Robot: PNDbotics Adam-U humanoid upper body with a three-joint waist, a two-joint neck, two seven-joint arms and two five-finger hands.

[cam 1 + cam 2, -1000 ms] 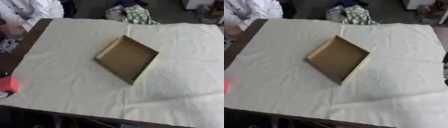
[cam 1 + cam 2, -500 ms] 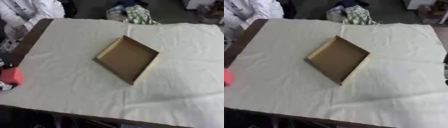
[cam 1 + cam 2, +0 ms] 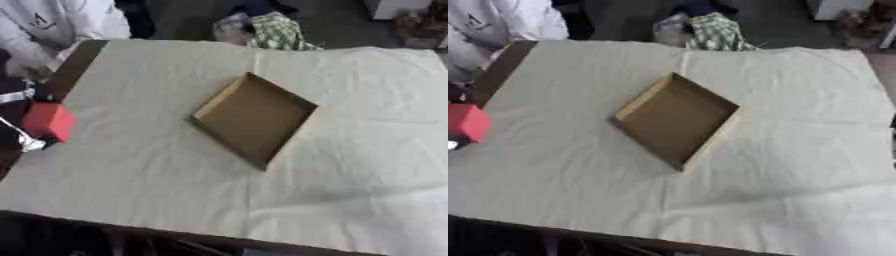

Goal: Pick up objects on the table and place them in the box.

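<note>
Left eye view gives you a red block (image 3: 49,121), boxy and matte, well left of the shallow cardboard box (image 3: 254,119) on creased cream cloth (image 3: 350,165). Your left hand (image 3: 19,131) grasps it; the fingers are mostly hidden.

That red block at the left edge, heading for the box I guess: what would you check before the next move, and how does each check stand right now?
1. Red block held by the left robot hand: ok, it has risen with the hand.
2. Block above the cloth, not lying on it: ok.
3. Box open side up: ok.
4. Box has room inside: ok, nothing shows in it.
5. Path from block to box free: ok, only bare cloth between.
6. Right robot hand out of the way: ok, only its edge shows, at the far right.
</note>
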